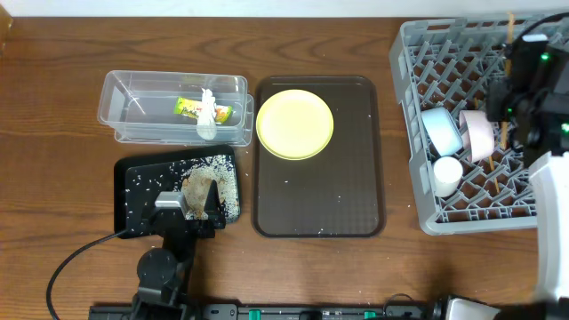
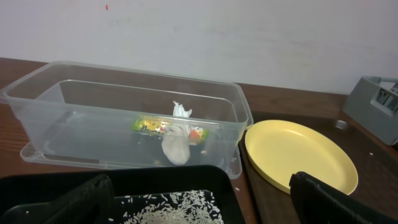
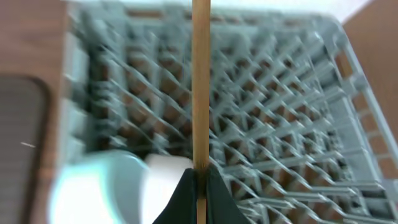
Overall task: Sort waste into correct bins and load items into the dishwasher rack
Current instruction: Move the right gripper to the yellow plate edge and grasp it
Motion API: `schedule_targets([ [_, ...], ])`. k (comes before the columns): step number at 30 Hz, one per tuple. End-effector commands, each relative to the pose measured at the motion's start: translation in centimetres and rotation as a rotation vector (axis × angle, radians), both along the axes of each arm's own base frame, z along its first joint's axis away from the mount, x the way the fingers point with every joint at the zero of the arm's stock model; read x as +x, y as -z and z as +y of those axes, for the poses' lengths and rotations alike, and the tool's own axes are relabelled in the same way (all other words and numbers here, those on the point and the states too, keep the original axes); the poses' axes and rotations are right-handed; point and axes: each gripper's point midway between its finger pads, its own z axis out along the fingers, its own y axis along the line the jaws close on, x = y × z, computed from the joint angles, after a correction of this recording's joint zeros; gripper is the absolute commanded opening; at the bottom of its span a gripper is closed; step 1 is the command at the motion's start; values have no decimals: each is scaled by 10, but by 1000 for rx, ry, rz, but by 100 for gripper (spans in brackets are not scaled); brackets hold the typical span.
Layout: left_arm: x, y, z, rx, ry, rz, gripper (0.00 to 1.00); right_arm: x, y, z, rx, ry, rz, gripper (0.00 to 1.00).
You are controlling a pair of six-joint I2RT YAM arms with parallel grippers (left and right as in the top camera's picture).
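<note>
On the bench, at the far right, stands the grey rack. At centre lies the brown tray, with a few pale specks on it. Left of it, apart, sits the clear tub; the black tray lies just in front of the tub.

The yellow plate lies flat on the brown tray's far end. In the rack, on its left side, rest a blue bowl, a pale bowl just beside it, and a white vessel nearer the front.

The left pincer hangs over the black tray, its fingers spread wide and holding nothing. The right pincer is over the rack, pressed onto a chopstick, which lies roughly level above the lattice. The right wrist view is blurred.

Inside the tub, a tissue lies against a wrapper. Rice is scattered across the black tray, thickest on its right side.
</note>
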Motion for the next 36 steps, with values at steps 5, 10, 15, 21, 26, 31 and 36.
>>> schedule_targets([
  [5,0,18,3,7,-15,40,93,0,73,-54,-37,30,195,1],
  [10,0,18,3,7,-15,40,93,5,108,-60,-63,4,283,2],
  [15,0,18,3,7,-15,40,93,14,89,-44,-22,27,213,32],
  [21,0,18,3,7,-15,40,93,10,21,58,261,-157,38,37],
  [26,0,18,3,7,-15,40,93,-28,-2,174,531,-439,99,48],
  [31,0,18,3,7,-15,40,93,-60,34,261,587,-557,289,44],
  [36,0,18,3,7,-15,40,93,-47,97,276,463,-187,341,52],
])
